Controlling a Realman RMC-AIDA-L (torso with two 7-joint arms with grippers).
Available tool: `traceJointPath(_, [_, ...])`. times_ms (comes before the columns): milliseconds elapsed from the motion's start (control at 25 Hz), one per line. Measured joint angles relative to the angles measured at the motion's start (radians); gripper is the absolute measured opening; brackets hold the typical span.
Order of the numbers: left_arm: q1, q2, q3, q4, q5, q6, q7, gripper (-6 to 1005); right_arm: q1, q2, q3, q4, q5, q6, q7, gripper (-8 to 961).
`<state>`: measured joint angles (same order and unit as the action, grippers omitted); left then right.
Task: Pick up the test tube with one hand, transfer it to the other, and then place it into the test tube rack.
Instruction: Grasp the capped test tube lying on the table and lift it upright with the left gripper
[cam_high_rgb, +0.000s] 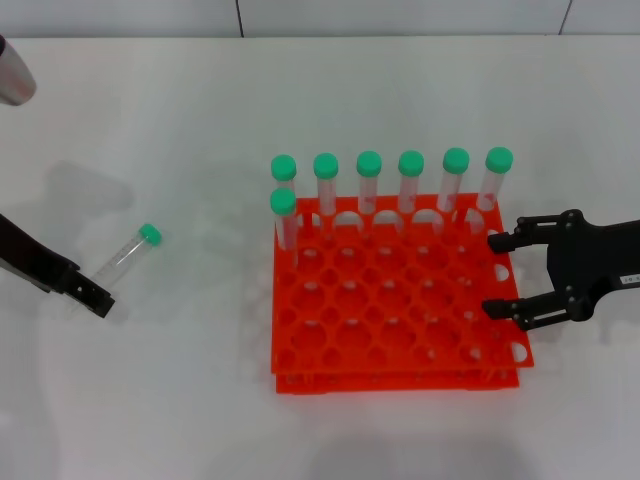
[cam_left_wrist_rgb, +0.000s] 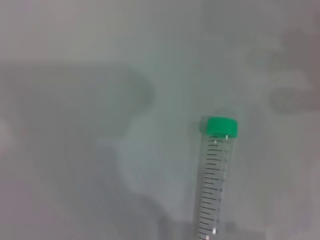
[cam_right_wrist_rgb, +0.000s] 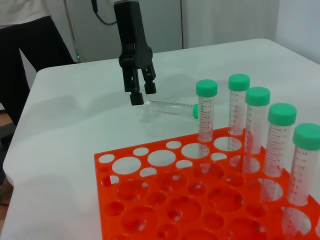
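Green-capped test tube (cam_high_rgb: 128, 252) lies just past left gripper (cam_high_rgb: 98, 299) tips, jaws parted; right gripper (cam_high_rgb: 500, 275) open beside test tube rack (cam_high_rgb: 395, 300).

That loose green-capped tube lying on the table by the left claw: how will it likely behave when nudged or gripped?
The test tube lies on its side on the smooth white table; being round, it will probably roll if nudged sideways. It looks clear and empty, so likely light and easily knocked away. Its smooth wall may slip between the fingers of the left claw, which sits at its base end.
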<state>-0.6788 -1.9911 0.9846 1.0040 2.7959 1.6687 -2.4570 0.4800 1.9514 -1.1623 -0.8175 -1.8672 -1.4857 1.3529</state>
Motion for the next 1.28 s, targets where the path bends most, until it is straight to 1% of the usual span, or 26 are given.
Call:
traceJointPath(160, [-0.001, -0.004, 0.002, -0.007, 0.010, -0.021, 0.000, 788, -0.007, 0.005, -0.002, 0.001, 0.001, 0.004, -0.003, 814])
traceJointPath(320, [-0.004, -0.007, 0.022, -0.017, 0.011, -0.033, 0.000, 783, -0.010, 0.009, 0.000, 0.001, 0.002, 0.006, -0.009, 814])
traceJointPath(560, [-0.021, -0.009, 0.030, -0.063, 0.011, -0.056, -0.003, 774, -0.011, 0.009, 0.001, 0.002, 0.002, 0.006, -0.009, 814])
traceJointPath(840, [-0.027, -0.009, 0.033, -0.065, 0.011, -0.060, -0.002, 707, -0.012, 0.009, 0.004, 0.001, 0.002, 0.005, -0.009, 813])
traceJointPath(1280, [-0.027, -0.009, 0.036, -0.065, 0.014, -0.069, -0.002, 695, -0.012, 0.008, 0.006, -0.012, 0.010, -0.018, -0.007, 813])
